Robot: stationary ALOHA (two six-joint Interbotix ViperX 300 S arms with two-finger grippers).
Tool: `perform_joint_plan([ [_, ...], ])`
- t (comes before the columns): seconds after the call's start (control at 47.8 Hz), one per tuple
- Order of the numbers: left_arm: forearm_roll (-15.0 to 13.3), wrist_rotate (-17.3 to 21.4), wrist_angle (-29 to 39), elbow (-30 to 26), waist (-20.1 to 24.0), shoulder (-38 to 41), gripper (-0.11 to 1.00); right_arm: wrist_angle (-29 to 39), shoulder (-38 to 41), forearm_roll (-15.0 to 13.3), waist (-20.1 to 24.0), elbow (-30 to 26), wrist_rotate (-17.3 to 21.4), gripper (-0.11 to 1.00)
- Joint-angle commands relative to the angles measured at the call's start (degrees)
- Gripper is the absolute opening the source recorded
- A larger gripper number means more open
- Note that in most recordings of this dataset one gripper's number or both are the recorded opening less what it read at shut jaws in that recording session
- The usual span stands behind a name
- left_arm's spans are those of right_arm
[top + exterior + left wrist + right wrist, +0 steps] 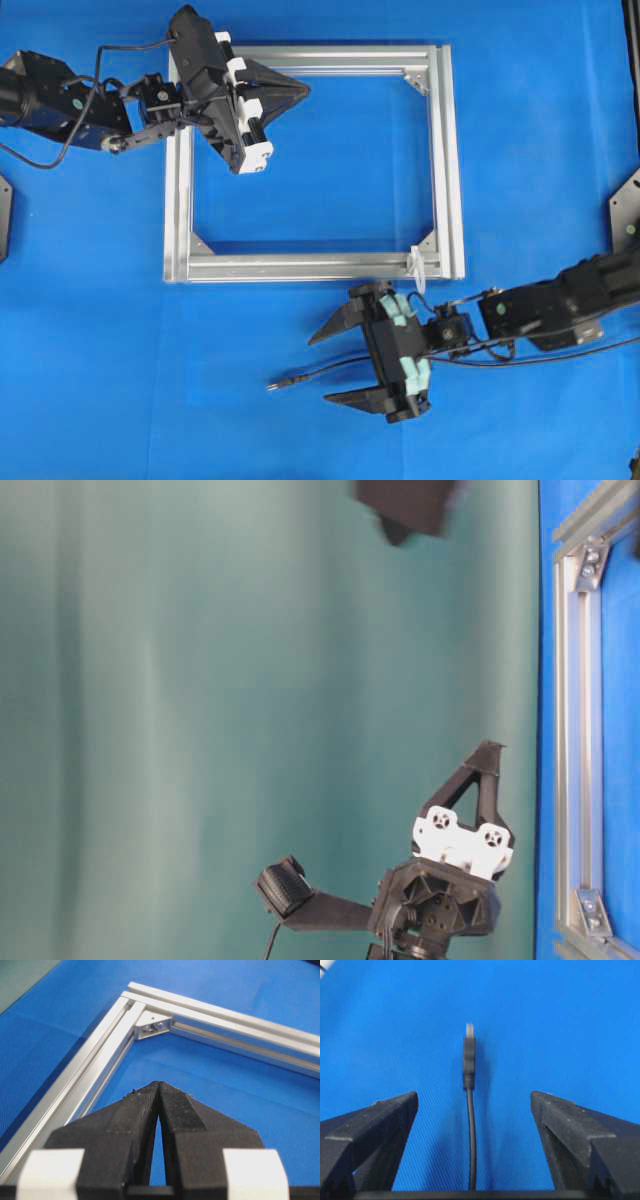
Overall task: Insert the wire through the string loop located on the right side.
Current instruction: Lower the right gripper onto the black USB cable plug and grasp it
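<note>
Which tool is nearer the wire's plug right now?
Right. The right tool is open with the wire lying between its fingers, plug just ahead. The left tool sits shut over the frame's far corner.

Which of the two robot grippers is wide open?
The right gripper, the one with teal parts below the silver frame. Its fingers spread wide either side of the wire, while the left gripper is pinched shut.
</note>
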Motion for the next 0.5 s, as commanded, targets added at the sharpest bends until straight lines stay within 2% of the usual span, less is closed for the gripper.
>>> perform_joint_plan([
  [0.0, 0.18, 0.00, -0.26, -0.62, -0.09, -1.58, 0.00, -0.62, 0.00, 0.97, 0.35, -1.67, -0.09, 0.84],
  [0.251, 0.18, 0.00, -0.26, -0.62, -0.09, -1.58, 0.00, -0.62, 0.70, 2.55, 0.18, -1.76, -0.18, 0.84],
  [0.335, 0.18, 0.00, -0.18, -0.53, -0.09, -1.67, 0.00, -0.35, 0.70, 2.99, 0.18, -1.58, -0.62, 0.80],
  [0.398, 0.18, 0.00, -0.18, -0.62, -0.18, -1.58, 0.00, -0.53, 0.70, 2.99, 0.18, -1.58, -0.79, 0.68],
  [0.481, 0.18, 0.00, -0.09, -0.53, -0.09, -1.67, 0.00, -0.70, 0.70, 2.81, 0.18, -1.41, -0.97, 0.43],
])
